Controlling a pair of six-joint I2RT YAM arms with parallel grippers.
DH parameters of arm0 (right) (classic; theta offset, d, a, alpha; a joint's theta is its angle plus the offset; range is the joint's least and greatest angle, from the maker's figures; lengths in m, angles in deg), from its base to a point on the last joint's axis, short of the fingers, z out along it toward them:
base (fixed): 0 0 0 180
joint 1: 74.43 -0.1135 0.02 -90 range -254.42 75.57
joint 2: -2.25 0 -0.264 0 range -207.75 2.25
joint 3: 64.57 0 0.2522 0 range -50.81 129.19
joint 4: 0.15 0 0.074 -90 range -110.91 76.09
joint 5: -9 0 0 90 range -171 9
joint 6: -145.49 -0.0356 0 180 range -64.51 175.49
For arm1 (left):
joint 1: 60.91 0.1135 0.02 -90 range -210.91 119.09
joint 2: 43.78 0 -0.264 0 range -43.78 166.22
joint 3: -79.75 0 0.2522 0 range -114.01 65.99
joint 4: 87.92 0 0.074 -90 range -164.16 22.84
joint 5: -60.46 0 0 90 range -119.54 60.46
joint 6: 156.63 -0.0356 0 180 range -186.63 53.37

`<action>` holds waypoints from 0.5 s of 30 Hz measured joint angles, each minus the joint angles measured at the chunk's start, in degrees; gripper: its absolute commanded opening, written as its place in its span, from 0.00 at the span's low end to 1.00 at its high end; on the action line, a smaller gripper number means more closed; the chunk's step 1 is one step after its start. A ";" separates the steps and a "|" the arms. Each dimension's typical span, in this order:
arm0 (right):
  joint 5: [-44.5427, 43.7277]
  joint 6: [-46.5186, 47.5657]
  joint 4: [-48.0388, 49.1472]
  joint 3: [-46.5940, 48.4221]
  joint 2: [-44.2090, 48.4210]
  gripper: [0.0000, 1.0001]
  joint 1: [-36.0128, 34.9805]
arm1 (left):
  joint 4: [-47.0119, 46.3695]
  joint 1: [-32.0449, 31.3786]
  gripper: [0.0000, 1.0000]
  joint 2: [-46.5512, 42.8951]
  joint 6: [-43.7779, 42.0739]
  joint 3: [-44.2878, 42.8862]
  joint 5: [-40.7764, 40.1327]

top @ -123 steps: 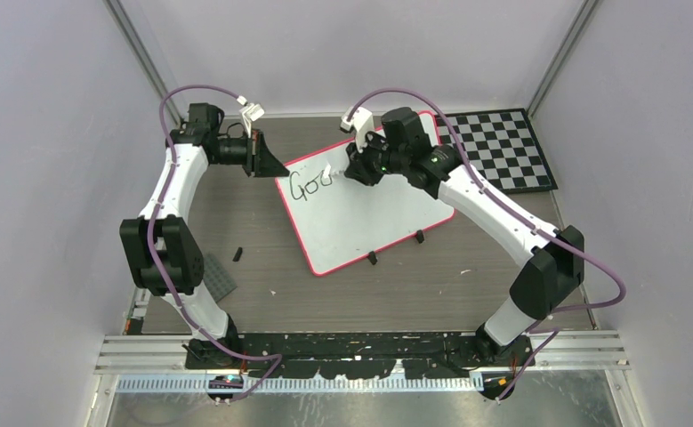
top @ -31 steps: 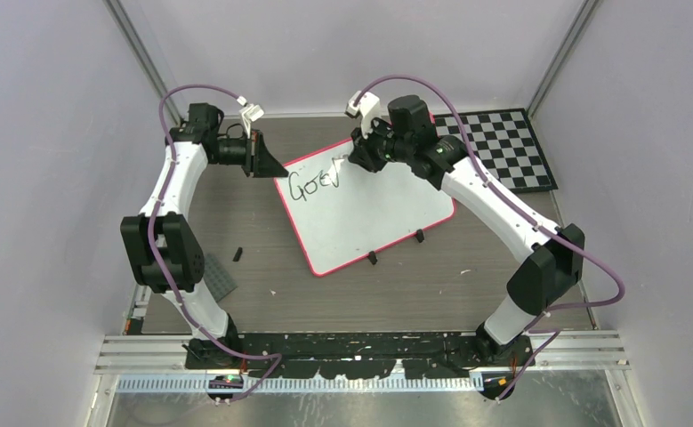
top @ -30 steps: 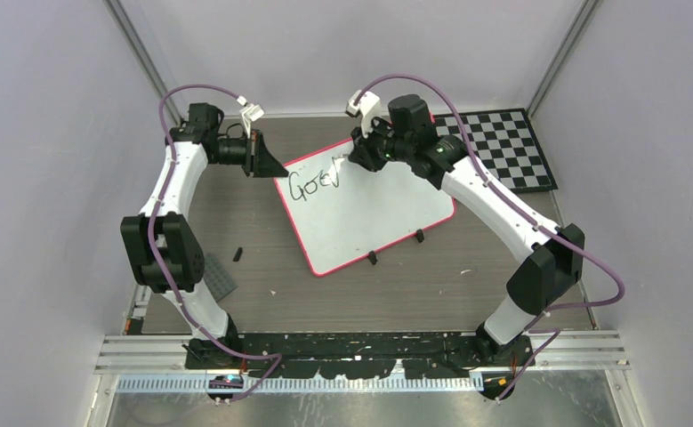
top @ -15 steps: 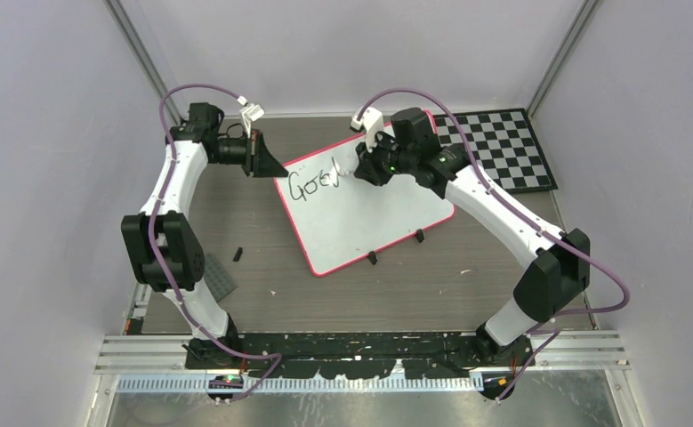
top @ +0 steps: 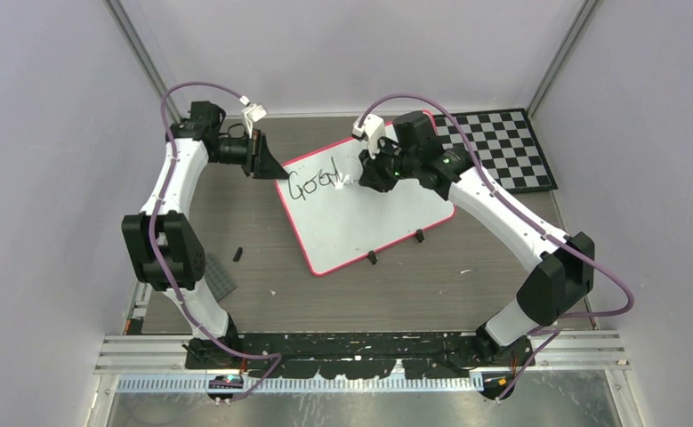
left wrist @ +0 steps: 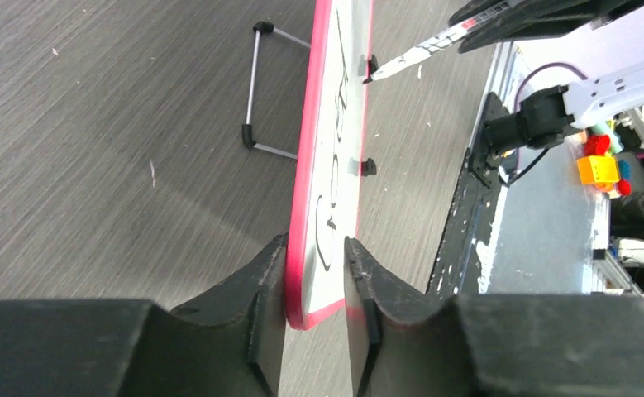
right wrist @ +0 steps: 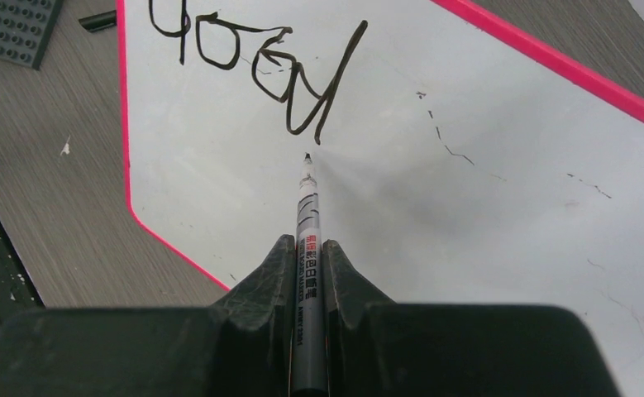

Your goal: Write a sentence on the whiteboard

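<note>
The whiteboard: which way does it run?
— Its long axis slants across the table from the left toward the far right. The left gripper is clamped on its left corner's rim.
— And the right gripper?
— Over the far half, closed tight on a marker whose tip is just beside the sentence, which reads "Good".

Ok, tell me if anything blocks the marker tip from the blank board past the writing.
Nothing visible does. The marker in the right gripper points at bare whiteboard just beyond the writing; only faint smudges lie ahead. The left gripper clamps the whiteboard's corner.
</note>
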 measured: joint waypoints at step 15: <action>3.54 -3.54 2.45 -1.36 7.37 0.00 0.39 | -1.29 -0.31 0.52 -0.55 5.29 3.04 -0.92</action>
